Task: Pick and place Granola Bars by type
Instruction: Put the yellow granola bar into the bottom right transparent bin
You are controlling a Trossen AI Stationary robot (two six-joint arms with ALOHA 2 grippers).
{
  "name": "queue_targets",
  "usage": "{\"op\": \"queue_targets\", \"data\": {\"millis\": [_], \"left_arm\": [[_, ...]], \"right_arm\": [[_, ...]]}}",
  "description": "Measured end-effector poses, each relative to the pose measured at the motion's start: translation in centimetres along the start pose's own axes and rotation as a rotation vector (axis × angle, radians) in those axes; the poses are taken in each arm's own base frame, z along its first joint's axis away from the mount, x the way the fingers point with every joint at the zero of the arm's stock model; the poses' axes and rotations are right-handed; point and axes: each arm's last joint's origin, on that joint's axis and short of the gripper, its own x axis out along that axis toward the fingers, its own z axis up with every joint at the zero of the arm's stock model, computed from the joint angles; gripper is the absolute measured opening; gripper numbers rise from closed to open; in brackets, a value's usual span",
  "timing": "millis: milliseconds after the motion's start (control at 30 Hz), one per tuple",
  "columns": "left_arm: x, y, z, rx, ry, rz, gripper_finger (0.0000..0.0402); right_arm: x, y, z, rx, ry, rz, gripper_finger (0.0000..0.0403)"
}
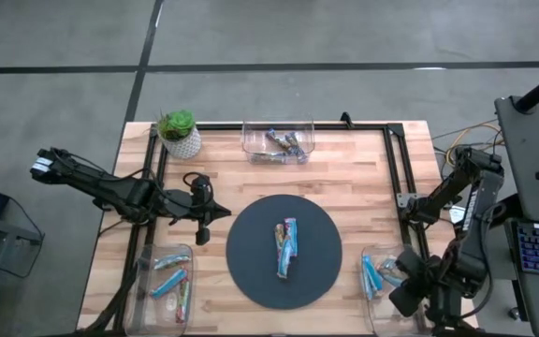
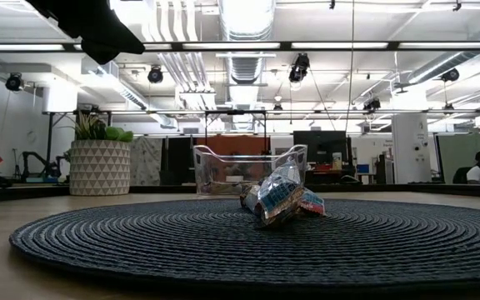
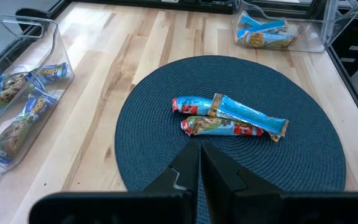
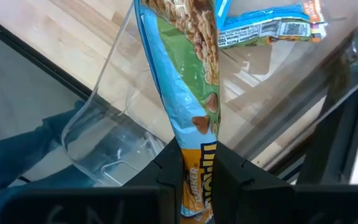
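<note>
Wooden desk [image 1: 344,178] under both arms: the right fingers [image 4: 197,163] pinch one end of a shiny blue wrapped granola bar [image 4: 188,93] above the clear plastic bin [image 4: 114,112] at the desk's right front corner. Dangling from so little wrapper, it may slip or catch the rim and land outside. The left fingers [image 3: 199,168], pressed together and empty, hang near the dark round woven mat [image 3: 316,155], where three bars [image 3: 229,118] wait.

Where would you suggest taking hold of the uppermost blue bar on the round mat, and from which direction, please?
Grip the top blue bar across its narrow width near its middle, coming straight down from above. It lies flat and long across two other bars on the dark mat, so its upper face and long edges are free. A side approach would probably push the pile along. The shut left hand is closest.
</note>
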Motion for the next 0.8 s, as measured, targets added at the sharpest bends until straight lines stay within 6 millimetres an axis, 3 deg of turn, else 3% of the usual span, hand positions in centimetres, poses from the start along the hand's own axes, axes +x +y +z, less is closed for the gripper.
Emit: {"op": "queue_targets", "data": {"millis": [600,800], "left_arm": [[0.0,0.0,0.0,-0.013,0.0,0.0,0.0],[0.0,0.0,0.0,-0.013,0.0,0.0,0.0]], "right_arm": [[3.5,-0.7,-0.2,-0.071,0.104,-0.017,0.0045],[3.5,-0.8,-0.3,-0.056,0.137,-0.038,0.0086]]}}
